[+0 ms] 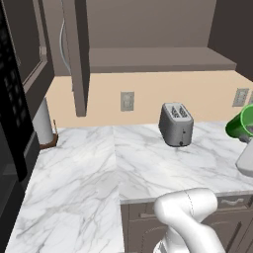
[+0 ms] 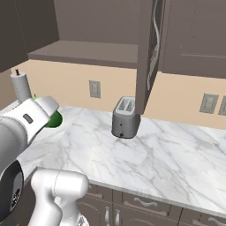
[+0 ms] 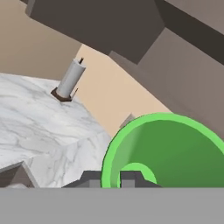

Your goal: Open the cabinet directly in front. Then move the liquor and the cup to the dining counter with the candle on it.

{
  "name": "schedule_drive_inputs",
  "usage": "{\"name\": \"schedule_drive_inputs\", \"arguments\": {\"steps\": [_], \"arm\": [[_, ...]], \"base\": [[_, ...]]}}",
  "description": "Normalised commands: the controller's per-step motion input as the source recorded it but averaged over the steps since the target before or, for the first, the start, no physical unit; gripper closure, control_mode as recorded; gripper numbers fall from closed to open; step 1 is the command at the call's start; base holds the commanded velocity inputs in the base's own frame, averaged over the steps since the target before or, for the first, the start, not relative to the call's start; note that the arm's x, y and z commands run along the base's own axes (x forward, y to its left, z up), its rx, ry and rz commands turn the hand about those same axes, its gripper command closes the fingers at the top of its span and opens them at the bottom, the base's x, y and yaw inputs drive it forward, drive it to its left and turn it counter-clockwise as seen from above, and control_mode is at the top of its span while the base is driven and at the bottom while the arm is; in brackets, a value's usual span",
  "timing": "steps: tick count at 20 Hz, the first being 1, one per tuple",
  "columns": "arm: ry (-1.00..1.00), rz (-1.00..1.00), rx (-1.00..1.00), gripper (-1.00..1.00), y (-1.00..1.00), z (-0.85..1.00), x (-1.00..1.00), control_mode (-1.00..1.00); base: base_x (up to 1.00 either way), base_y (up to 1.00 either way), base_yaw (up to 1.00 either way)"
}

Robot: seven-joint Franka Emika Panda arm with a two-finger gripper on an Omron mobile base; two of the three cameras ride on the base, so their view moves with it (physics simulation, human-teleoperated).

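A: Where do we have the cup (image 3: 170,148) right now?

B: In our gripper (image 3: 113,178). In the hand view the green rim sits at about five o'clock, and the two fingertips are drawn together with the near wall pinched between them, one tip outside and one just inside the rim. We hold it by the wall so the mouth stays clear.

A: And from the base?

B: In the left base view the cup (image 1: 242,122) hangs at three o'clock, above the L-shaped marble worktop (image 1: 99,163) and apart from it. In the right base view it peeks out green at nine o'clock behind our wrist.

A: The cabinet (image 1: 79,54)?

B: Open. Its door stands edge-on to us at one o'clock in the right base view, above the toaster (image 1: 176,124). The shelf we can see looks bare.

A: So what's left?

B: We judge the cup is lifted clear for carrying to the dining counter. The liquor we cannot place from here. The paper towel roll (image 1: 43,123) stands at nine o'clock, well apart from our path.
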Motion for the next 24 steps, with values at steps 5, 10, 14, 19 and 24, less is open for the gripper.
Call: {"name": "schedule_drive_inputs", "arguments": {"steps": [5, 10, 14, 19, 24], "arm": [[-0.01, 0.0, 0.0, 1.0, 0.06, -0.14, 0.0, 1.0], [0.0, 0.0, 0.0, 1.0, 0.0, 0.0, 0.0, 1.0], [0.0, 0.0, 0.0, 1.0, 0.0, 0.0, 0.0, 1.0], [0.0, 0.0, 0.0, 1.0, 0.0, 0.0, 0.0, 1.0], [0.0, 0.0, 0.0, 1.0, 0.0, 0.0, 0.0, 1.0]], "base": [[0.0, 0.0, 0.0], [-0.06, -0.09, 0.0], [-0.8, -0.57, -0.05], [-0.95, -0.68, -0.1], [-0.27, -0.57, -0.28]]}}
